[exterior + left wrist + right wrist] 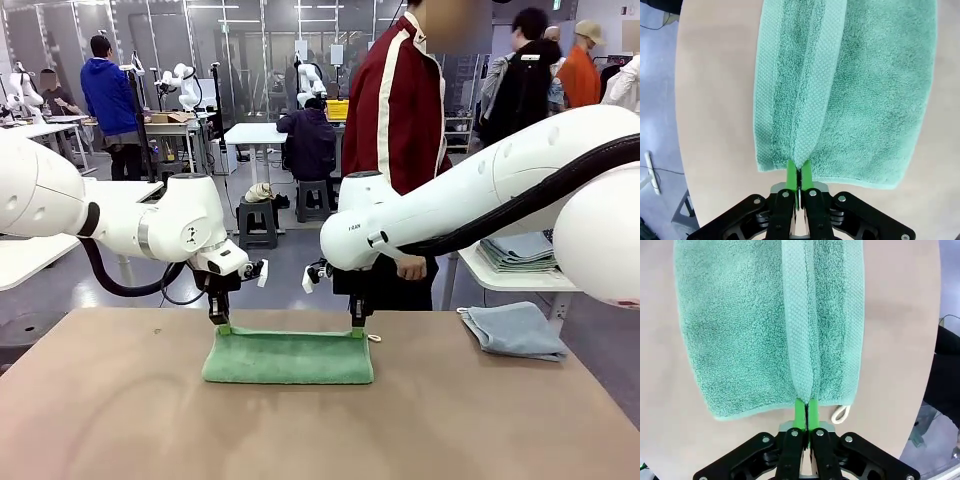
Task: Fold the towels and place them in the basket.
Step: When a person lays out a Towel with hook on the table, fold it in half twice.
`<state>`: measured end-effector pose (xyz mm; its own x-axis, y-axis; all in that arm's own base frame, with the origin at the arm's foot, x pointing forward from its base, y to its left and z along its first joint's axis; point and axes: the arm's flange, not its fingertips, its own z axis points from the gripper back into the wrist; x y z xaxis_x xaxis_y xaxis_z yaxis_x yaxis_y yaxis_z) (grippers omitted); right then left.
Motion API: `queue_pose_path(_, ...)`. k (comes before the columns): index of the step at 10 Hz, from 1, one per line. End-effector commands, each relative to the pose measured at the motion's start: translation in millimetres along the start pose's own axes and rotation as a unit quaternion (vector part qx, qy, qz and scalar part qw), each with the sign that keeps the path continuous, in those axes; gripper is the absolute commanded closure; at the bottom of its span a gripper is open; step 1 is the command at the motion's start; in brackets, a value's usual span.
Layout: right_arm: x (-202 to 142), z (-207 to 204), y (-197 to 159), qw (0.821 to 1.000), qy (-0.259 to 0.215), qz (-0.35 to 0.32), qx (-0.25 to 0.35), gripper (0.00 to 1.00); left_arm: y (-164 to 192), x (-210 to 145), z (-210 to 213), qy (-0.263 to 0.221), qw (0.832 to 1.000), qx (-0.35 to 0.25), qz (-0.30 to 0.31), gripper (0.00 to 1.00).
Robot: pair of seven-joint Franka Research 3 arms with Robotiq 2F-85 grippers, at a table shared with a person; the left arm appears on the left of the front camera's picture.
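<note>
Green towel lies folded in the middle of the table. Left gripper is clamped on its 10 o'clock corner, right gripper on its 2 o'clock corner. Blue towel lies crumpled at the table's 2 o'clock edge

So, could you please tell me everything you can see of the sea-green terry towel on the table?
The sea-green terry-cloth towel lies folded on the tan table, a long soft rectangle with a woven border band and a small white hanging loop. The left gripper and right gripper each pinch its far edge, shut.
</note>
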<state>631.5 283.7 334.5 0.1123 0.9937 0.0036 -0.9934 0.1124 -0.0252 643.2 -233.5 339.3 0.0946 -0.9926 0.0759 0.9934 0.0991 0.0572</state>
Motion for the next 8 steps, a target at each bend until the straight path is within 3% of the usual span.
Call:
queue_pose_path(1, -0.2, -4.9, -7.6, 1.000, -0.002, -0.010, -0.001, 0.98, 9.6, 3.5, -3.3, 0.003, 1.000, 0.006, -0.001, 0.96)
queue_pose_path(4, -5.6, -19.1, -16.5, 1.000, -0.001, -0.015, -0.001, 0.98, 14.7, 3.8, -16.9, 0.002, 1.000, 0.010, 0.001, 0.94)
queue_pose_path(5, -5.5, -17.5, -14.9, 1.000, -0.004, -0.017, 0.003, 0.83, 12.6, 1.7, -14.7, 0.002, 1.000, 0.011, 0.003, 0.77)
queue_pose_path(6, -7.0, -10.8, -13.8, 1.000, -0.007, -0.016, -0.004, 0.78, 11.3, -1.8, -9.4, -0.006, 1.000, 0.021, 0.004, 0.75)
queue_pose_path(7, -9.3, -0.8, -12.0, 1.000, -0.013, -0.016, -0.005, 0.63, 10.9, -6.5, 0.3, -0.014, 1.000, 0.018, 0.002, 0.58)
queue_pose_path(8, -12.9, 11.9, -8.9, 1.000, -0.013, -0.017, -0.004, 0.58, 10.2, -12.7, 14.1, -0.022, 1.000, 0.012, -0.003, 0.56)
